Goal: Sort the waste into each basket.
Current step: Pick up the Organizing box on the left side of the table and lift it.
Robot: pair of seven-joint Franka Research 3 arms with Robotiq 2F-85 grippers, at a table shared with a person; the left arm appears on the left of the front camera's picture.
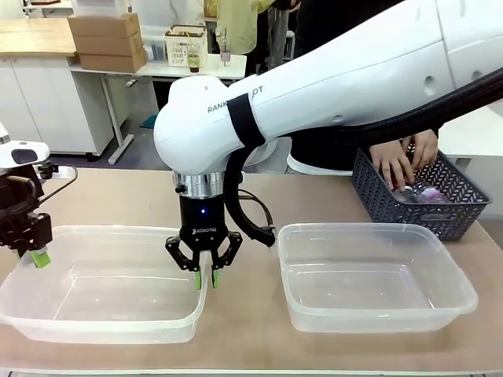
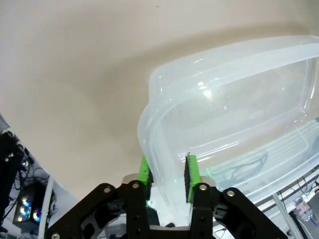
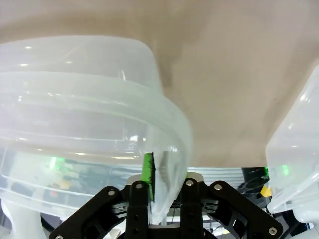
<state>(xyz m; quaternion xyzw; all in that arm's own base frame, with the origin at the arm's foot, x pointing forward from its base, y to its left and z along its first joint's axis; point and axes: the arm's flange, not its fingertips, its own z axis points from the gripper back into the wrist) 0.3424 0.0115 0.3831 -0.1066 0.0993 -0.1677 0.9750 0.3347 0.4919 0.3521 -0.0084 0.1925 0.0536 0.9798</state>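
Black letters "RANK" and "OT" on the white shell of the right arm (image 1: 330,86), with a black strap (image 1: 246,119) covering the letters between. Small white "ROBOTIQ" print on the black body of the right gripper (image 1: 206,280). Other print is too small to read.

My fingers (image 3: 151,180) close on the thin wall of a clear tub (image 3: 75,99) near its round corner. My green pad (image 3: 147,172) is beside the plastic. The brown table (image 3: 234,64) lies past it. Another tub (image 3: 294,159) sits near, off to one side, apart from the first.
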